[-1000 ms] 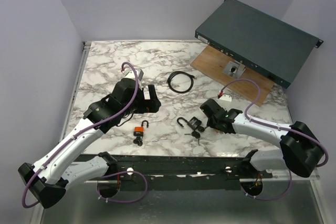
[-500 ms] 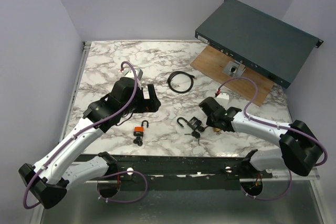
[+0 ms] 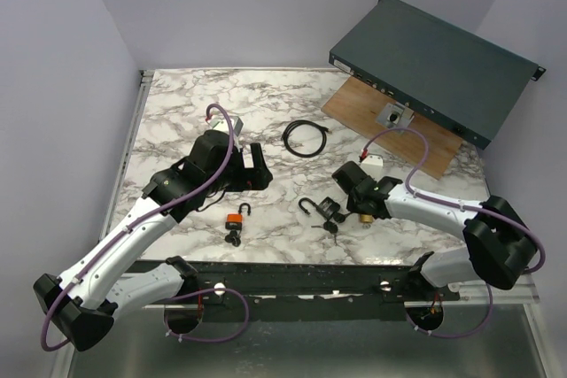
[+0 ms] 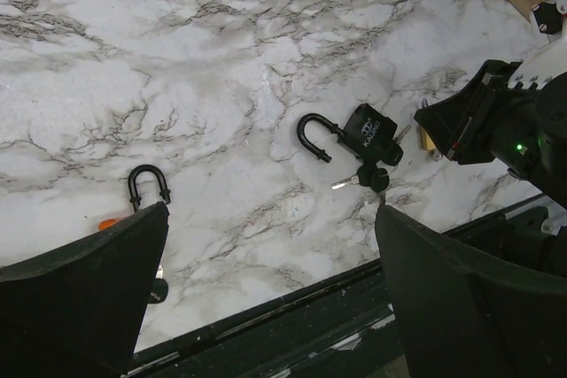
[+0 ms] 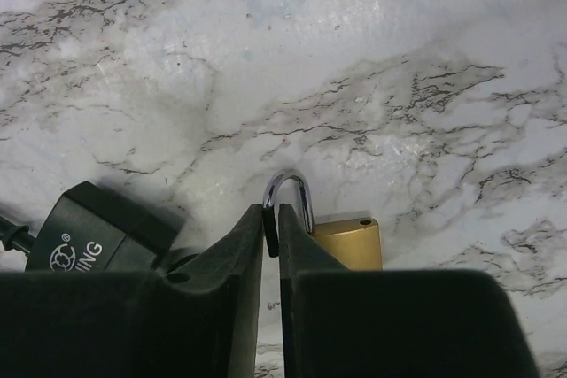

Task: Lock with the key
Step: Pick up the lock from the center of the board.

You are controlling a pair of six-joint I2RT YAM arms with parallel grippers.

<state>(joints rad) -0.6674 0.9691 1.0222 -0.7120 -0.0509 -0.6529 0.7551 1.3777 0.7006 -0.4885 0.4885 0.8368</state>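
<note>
Leftward since a second ago, the right hand (image 3: 353, 199) now sits over the brass lock (image 5: 348, 243), right of centre in the top view. Its fingers have drawn in to a thin slit at the shackle's left leg; whether they grip it, I cannot tell. The black lock (image 4: 372, 135), shackle open, lies just left of it, keys (image 4: 354, 180) at its base. The left hand (image 4: 270, 219) hangs wide open and empty above the worktop (image 4: 177, 86), left of centre.
</note>
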